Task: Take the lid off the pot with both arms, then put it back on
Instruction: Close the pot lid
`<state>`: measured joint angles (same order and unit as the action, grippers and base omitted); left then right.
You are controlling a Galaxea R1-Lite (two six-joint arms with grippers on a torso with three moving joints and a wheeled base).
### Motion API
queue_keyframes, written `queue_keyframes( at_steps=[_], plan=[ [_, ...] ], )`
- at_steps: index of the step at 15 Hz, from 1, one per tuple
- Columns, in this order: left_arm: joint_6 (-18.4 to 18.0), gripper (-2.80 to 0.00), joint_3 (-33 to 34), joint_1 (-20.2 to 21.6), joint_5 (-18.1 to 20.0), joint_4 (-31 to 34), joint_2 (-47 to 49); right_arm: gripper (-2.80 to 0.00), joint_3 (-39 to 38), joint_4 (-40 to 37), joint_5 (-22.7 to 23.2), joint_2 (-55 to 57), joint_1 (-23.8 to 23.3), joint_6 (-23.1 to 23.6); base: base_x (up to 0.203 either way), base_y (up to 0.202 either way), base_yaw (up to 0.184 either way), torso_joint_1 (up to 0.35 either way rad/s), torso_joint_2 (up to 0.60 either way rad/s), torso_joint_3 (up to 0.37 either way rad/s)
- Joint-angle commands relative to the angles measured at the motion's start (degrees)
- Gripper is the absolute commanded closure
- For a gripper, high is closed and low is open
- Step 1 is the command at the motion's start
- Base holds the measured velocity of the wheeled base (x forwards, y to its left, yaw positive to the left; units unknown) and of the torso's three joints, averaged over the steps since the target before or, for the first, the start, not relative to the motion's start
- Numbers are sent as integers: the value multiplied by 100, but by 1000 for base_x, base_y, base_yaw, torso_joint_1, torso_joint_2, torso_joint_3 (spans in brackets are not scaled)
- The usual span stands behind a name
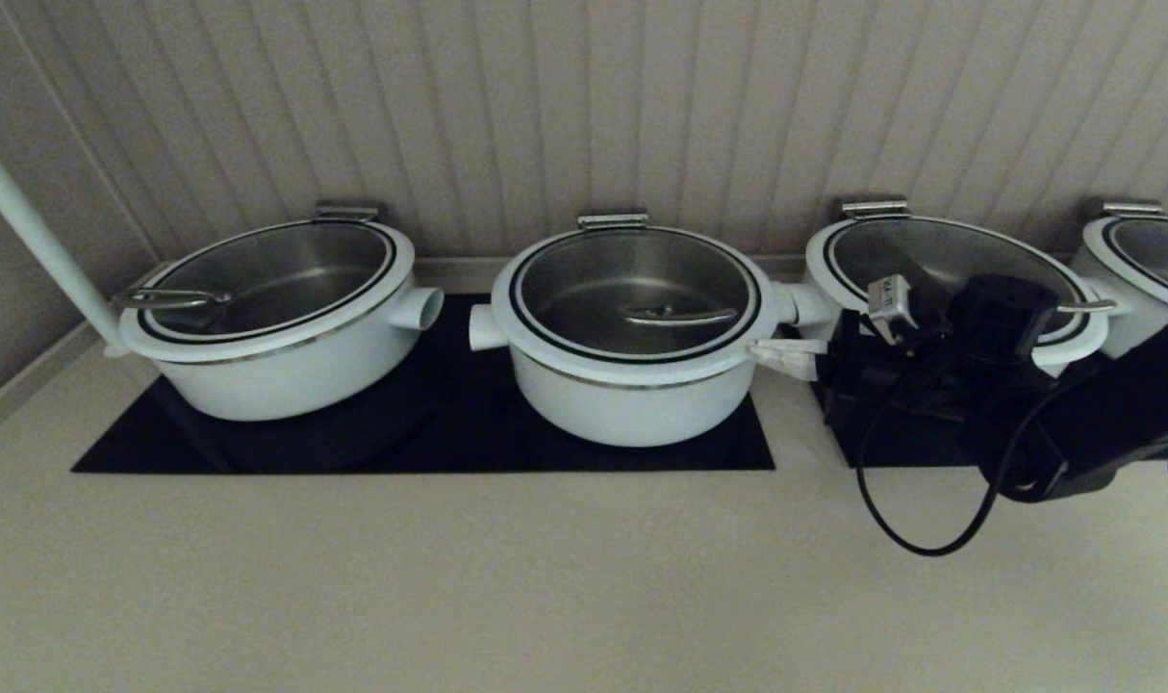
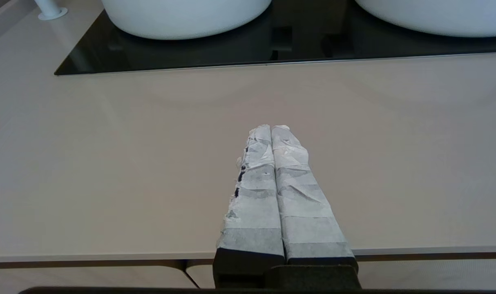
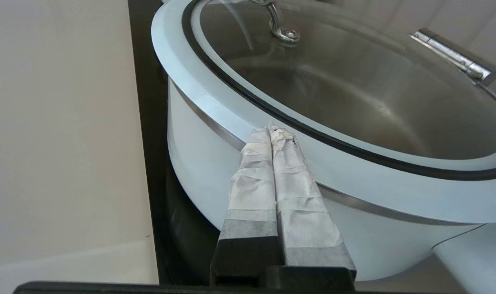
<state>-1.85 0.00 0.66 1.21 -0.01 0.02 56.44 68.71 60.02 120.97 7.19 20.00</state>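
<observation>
The pot (image 1: 632,404) stands on the right side of the black cooktop (image 1: 430,433), with the glass lid (image 1: 632,274) seated on it and its steel bar handle (image 1: 677,316) near the middle. My right gripper (image 1: 781,354) is shut and empty, its taped tips at the pot's right side just under the lid's white rim. In the right wrist view the gripper (image 3: 270,130) touches or nearly touches the lid's rim (image 3: 215,102). My left gripper (image 2: 271,128) is shut and empty over the bare counter's front, out of the head view.
A wider white pot (image 1: 276,366) stands left, another (image 1: 930,250) right behind my right arm, and a further one (image 1: 1142,260) at the far right. A white pole (image 1: 26,231) rises at the far left. A black cable (image 1: 911,539) hangs over the counter.
</observation>
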Motion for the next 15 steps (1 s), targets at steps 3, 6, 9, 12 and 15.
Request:
queue_keyframes(
  at_steps=[3, 6, 9, 12, 15],
  plan=[
    [1, 0, 0, 4, 2, 1, -2, 0, 117, 38, 19, 123, 1, 3, 0, 0, 0, 0, 0, 0],
    [1, 0, 0, 4, 2, 1, -2, 0, 173, 29, 1, 195, 1, 3, 0, 0, 0, 0, 0, 0],
    [1, 0, 0, -2, 2, 1, -2, 0, 342, 32, -1, 332, 1, 3, 0, 0, 0, 0, 0, 0],
    [1, 0, 0, 4, 2, 1, -2, 0, 394, 38, -8, 436, 1, 3, 0, 0, 0, 0, 0, 0],
    [1, 0, 0, 4, 2, 1, -2, 0, 411, 38, -8, 480, 1, 3, 0, 0, 0, 0, 0, 0]
  ],
)
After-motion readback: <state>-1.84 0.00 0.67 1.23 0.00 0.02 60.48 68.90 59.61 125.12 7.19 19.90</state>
